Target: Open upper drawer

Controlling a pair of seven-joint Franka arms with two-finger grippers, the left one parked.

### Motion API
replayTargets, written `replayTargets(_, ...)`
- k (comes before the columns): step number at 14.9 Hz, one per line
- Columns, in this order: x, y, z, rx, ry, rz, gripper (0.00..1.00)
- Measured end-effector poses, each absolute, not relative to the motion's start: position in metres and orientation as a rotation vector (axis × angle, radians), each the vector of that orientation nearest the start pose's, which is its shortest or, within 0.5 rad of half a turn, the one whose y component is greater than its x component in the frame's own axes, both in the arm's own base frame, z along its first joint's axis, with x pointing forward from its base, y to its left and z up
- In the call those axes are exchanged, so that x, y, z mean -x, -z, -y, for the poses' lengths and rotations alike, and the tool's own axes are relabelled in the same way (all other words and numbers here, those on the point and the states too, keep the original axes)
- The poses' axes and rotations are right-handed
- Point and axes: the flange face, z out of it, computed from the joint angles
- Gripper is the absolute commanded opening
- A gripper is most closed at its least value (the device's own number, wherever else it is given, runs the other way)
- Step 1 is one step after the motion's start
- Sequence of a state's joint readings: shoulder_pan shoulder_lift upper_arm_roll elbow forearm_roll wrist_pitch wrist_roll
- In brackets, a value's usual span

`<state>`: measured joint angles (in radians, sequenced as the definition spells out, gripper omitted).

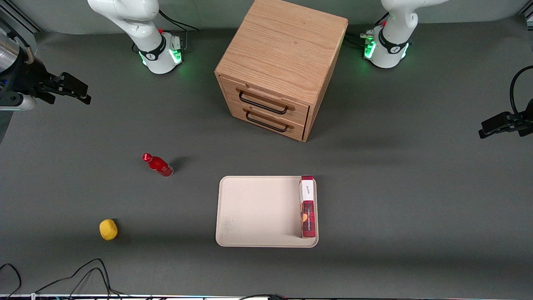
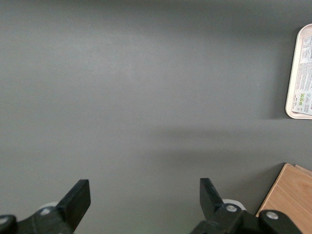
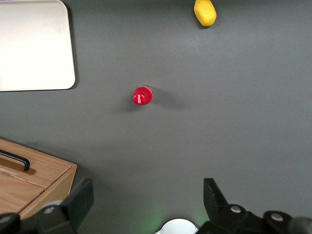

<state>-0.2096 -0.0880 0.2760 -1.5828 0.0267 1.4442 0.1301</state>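
Observation:
The light oak cabinet [image 1: 283,46] stands at the middle of the table, close to the arm bases. Its upper drawer [image 1: 268,95] sits flush with the cabinet front, its black wire handle [image 1: 262,102] above the matching lower drawer [image 1: 272,125]. My right gripper [image 1: 81,92] hangs over the working arm's end of the table, well away from the cabinet. It is open, with nothing between its fingers. In the right wrist view the gripper [image 3: 146,197] looks down on the table with the red bottle and the yellow lump, and a corner of the cabinet [image 3: 44,178] with one handle end [image 3: 17,161] shows beside it.
A red bottle [image 1: 158,165] [image 3: 142,96] stands between the gripper and the cabinet, nearer the front camera. A yellow lump [image 1: 108,229] [image 3: 204,12] lies nearer still. In front of the drawers lies a beige tray [image 1: 258,208] [image 3: 34,44] holding a red box [image 1: 307,206].

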Motion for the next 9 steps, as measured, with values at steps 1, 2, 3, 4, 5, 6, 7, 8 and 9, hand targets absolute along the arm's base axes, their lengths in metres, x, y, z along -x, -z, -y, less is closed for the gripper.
replayTargets(1,-0.5128,-0.6533,-0.0444,3.142,-0.085,-0.099,1.0)
replayTargets(2,-0.5128,-0.6533,-0.0442,3.142,-0.084,-0.099,1.0)
replayTargets(3,-0.5129,-0.6533,-0.0438,3.141,-0.083,-0.1,1.0)
replayTargets(4,-0.5133,-0.6535,-0.0429,3.141,-0.08,-0.103,1.0)
replayTargets(5,-0.5138,-0.6535,-0.0416,3.141,-0.075,-0.107,1.0)
replayTargets(6,-0.5144,-0.6537,-0.041,3.14,-0.069,-0.107,1.0)
replayTargets(7,-0.5154,-0.6541,-0.0417,3.14,-0.056,-0.103,1.0)
replayTargets(8,-0.5172,-0.6547,-0.0443,3.139,-0.034,-0.093,1.0)
replayTargets(9,-0.5194,-0.6546,-0.0506,3.139,-0.012,-0.071,1.0)
